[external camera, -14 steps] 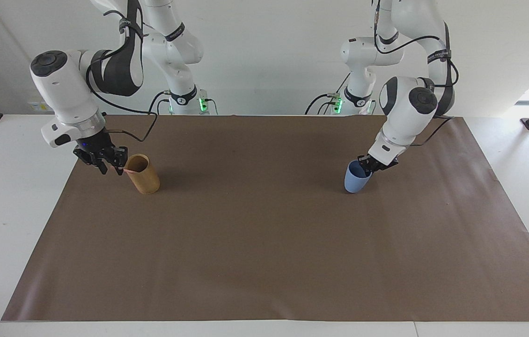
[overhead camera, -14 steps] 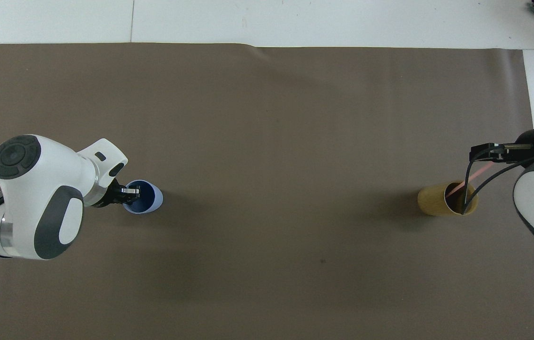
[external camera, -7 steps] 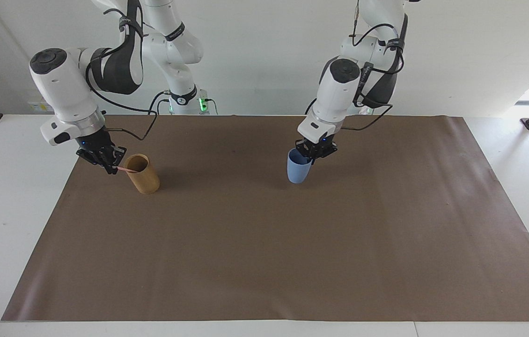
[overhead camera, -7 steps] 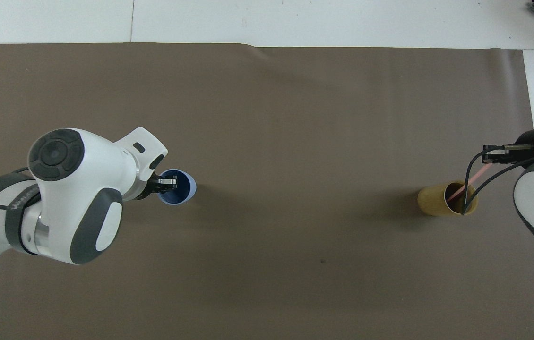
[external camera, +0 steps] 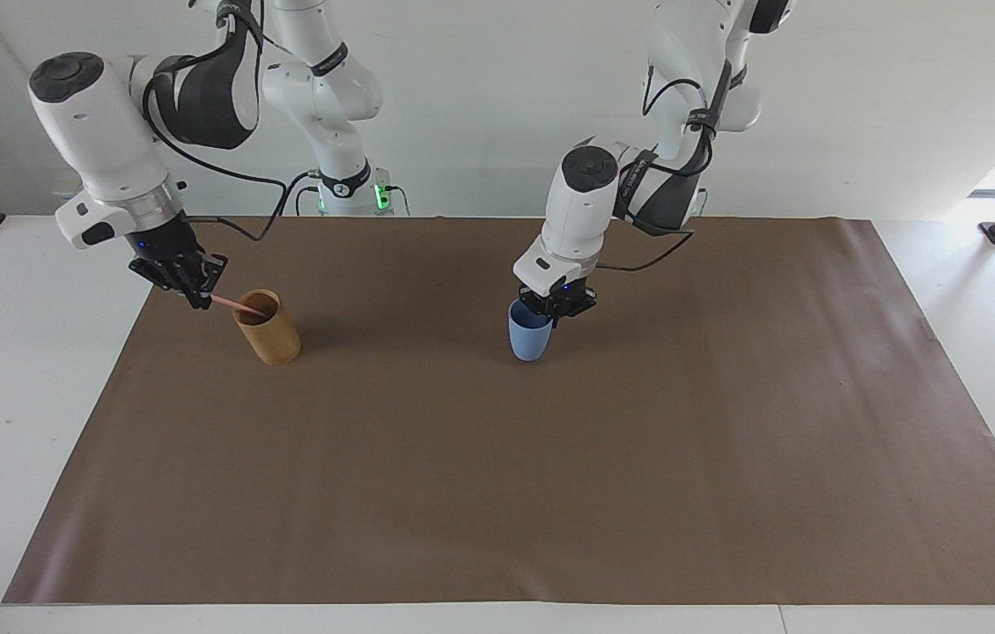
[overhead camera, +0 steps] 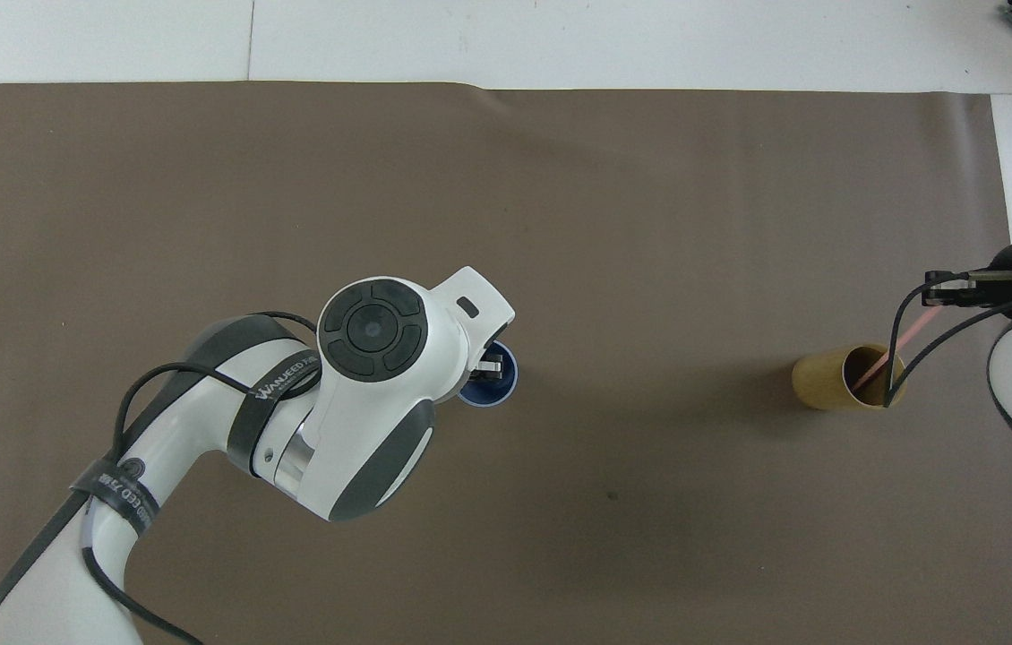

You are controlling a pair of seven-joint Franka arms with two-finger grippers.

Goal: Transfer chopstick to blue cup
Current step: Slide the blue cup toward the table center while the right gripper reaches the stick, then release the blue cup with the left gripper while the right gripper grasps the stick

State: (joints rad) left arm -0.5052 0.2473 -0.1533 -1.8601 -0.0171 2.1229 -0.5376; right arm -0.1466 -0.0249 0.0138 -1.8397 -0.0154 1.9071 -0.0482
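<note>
The light blue cup point(external camera: 529, 339) is upright near the middle of the brown mat, and it also shows in the overhead view point(overhead camera: 499, 391). My left gripper point(external camera: 555, 310) is shut on its rim, with one finger inside the cup point(overhead camera: 490, 365). I cannot tell whether the cup's base touches the mat. My right gripper point(external camera: 196, 295) is shut on the top end of a thin pink chopstick point(external camera: 238, 305). The chopstick slants out of the tan bamboo holder point(external camera: 269, 339) at the right arm's end of the table. The overhead view shows the right gripper point(overhead camera: 940, 291), the chopstick point(overhead camera: 896, 345) and the holder point(overhead camera: 819, 383).
The brown mat point(external camera: 497, 484) covers most of the white table. The left arm's wrist and forearm point(overhead camera: 363, 376) hang over the mat beside the cup. A black cable point(overhead camera: 896, 358) hangs by the holder.
My left gripper has carried the blue cup from the left arm's end to the mat's middle. My right gripper has risen, drawing the chopstick farther out of the tan holder.
</note>
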